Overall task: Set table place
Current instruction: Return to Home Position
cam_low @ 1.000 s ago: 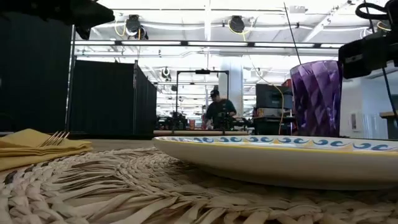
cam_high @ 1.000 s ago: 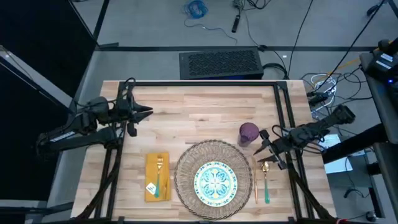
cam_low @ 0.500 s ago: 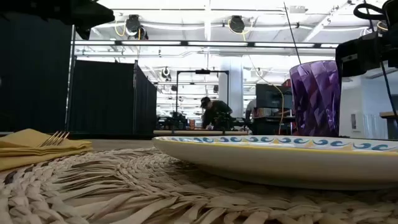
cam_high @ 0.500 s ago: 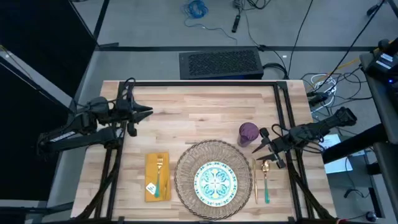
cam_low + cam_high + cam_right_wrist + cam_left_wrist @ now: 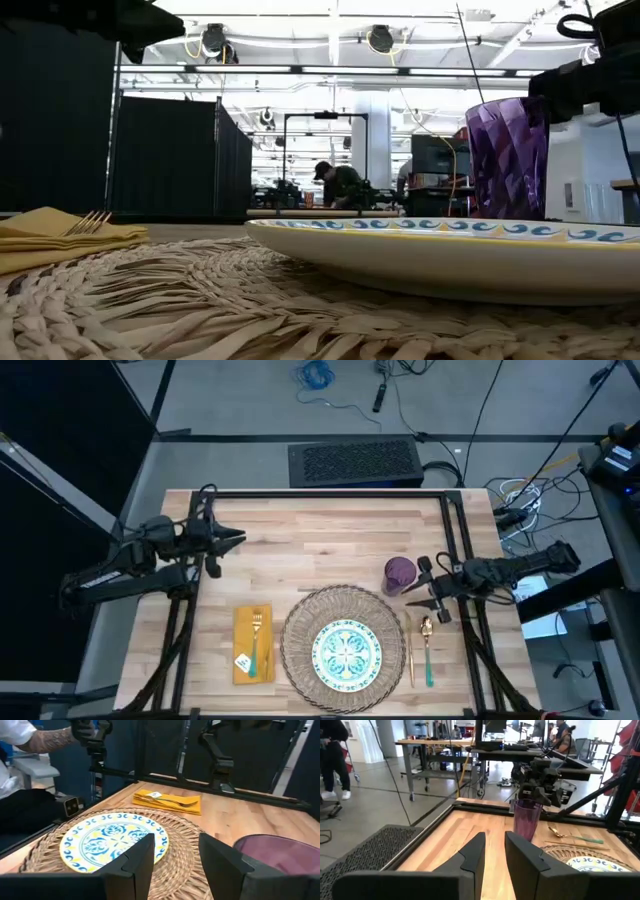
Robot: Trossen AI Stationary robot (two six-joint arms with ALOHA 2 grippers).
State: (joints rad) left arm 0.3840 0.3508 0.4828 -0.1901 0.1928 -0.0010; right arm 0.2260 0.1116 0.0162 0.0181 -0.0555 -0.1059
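Note:
The round woven mat (image 5: 300, 628) lies at the table's near middle with the patterned plate (image 5: 347, 652) on it. To its left lies the yellow napkin (image 5: 243, 628) with a fork (image 5: 256, 630) on top. A gold knife (image 5: 410, 650) and a teal-handled spoon (image 5: 428, 650) lie to the mat's right. The purple tumbler (image 5: 400, 574) stands upright beyond them. My right gripper (image 5: 416, 588) hovers open just right of the tumbler (image 5: 285, 851), which stands beside its fingers, not between them. My left gripper (image 5: 238, 540) waits at the far left, slightly open (image 5: 495, 837) and holding nothing.
The black frame rails (image 5: 330, 495) run along the table's far edge and down both sides. A dark grille box (image 5: 355, 462) sits on the floor behind the table. The bare wood (image 5: 320, 550) between the two arms holds nothing.
My right gripper has moved a little toward the table's far edge and turned toward the left edge, coming closer to the tumbler. It has risen slightly in the low view. The tumbler and the place setting have stayed where they were.

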